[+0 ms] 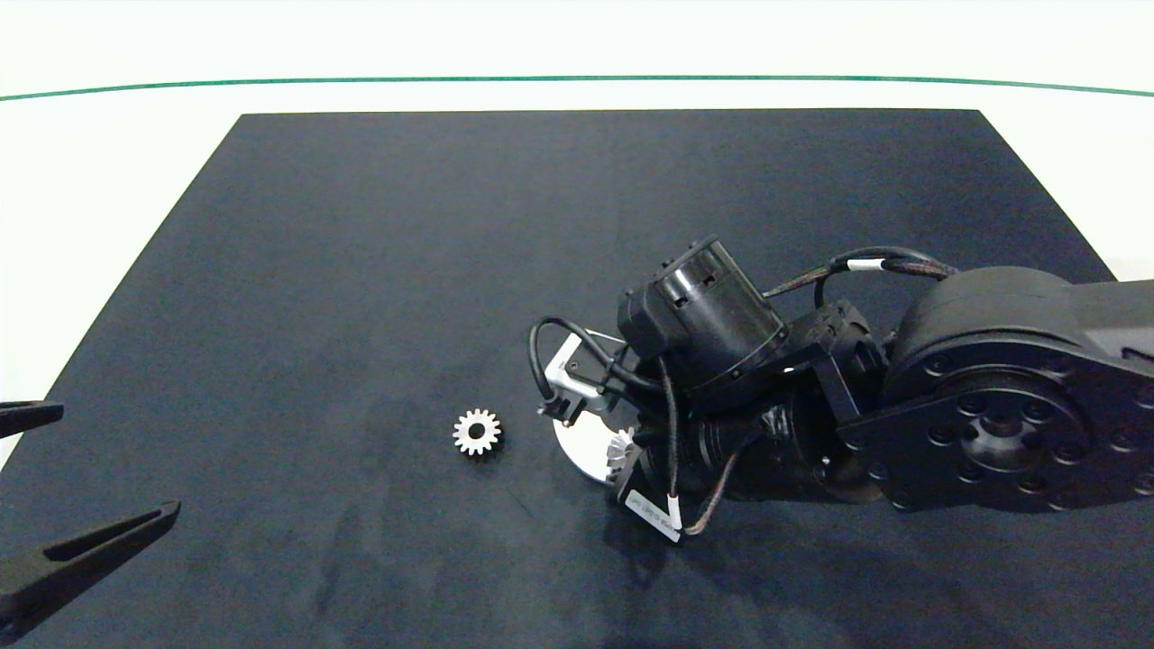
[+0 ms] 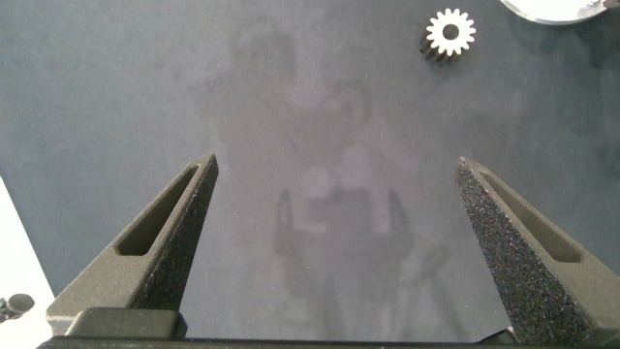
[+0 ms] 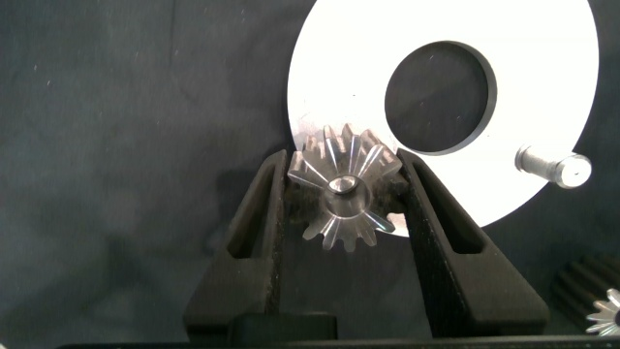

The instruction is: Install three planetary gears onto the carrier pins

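Right tool [image 3: 344,199] is closed on one of the planetary gears [image 3: 344,186], both grey fingers pressing its teeth, and a pin shows through the bore, so the gear sits over the rim of the white disc [image 3: 542,58]. From above, the big dark right arm [image 1: 992,397] covers nearly all of this disc [image 1: 581,442]; only a small white part and some teeth are visible. The dark mat [image 1: 451,270] covers the bench. Left tool [image 2: 339,242] hangs at the left edge of the mat, its fingers wide apart and holding nothing; from above only the finger tips are seen. One bare carrier pin [image 3: 554,165] stands on the disc. A free gear [image 1: 477,432] lies flat on the mat, just beside the disc. Another gear [image 3: 605,315] is cut off at the picture edge.
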`<state>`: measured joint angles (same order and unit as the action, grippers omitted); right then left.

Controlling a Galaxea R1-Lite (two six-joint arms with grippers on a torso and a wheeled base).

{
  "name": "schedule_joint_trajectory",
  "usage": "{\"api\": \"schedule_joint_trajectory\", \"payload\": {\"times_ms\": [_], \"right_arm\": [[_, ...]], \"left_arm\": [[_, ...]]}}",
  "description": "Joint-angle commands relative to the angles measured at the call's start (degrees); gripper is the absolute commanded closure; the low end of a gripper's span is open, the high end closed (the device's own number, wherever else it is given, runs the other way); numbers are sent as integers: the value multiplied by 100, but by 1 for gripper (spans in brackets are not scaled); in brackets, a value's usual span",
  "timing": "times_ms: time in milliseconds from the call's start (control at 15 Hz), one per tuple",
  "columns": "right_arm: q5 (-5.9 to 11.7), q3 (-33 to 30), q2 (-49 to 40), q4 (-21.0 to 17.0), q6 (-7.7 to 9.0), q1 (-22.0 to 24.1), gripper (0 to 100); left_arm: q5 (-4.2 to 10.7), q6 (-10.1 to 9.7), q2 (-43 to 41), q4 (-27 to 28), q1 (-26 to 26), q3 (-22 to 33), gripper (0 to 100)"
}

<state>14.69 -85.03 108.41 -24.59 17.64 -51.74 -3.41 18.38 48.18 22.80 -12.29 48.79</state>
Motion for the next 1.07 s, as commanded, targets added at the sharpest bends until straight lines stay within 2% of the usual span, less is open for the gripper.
{"api": "schedule_joint_trajectory", "payload": {"times_ms": [67, 600, 733, 867, 933, 1000, 1067], "right_arm": [[8, -31, 13, -2, 20, 6, 0], [-1, -58, -4, -11, -6, 6, 0], [-36, -14, -365, -28, -24, 67, 0], [-28, -31, -1006, -160, -24, 498, 0], [-36, 39, -1446, -371, -33, 753, 0], [-45, 303, -1982, -600, -50, 1025, 0], [-54, 646, -2535, -626, -59, 1324, 0]], "left_arm": [[-1, 7, -1, 14, -2, 8, 0], [-1, 7, -10, 14, -2, 8, 0], [-1, 7, -19, 14, -2, 17, 0], [-1, 16, -54, 14, 7, 34, 0], [-1, 16, -54, 14, 7, 34, 0], [-1, 16, -45, 14, -2, 34, 0], [-1, 16, -36, 14, -2, 34, 0]]}}
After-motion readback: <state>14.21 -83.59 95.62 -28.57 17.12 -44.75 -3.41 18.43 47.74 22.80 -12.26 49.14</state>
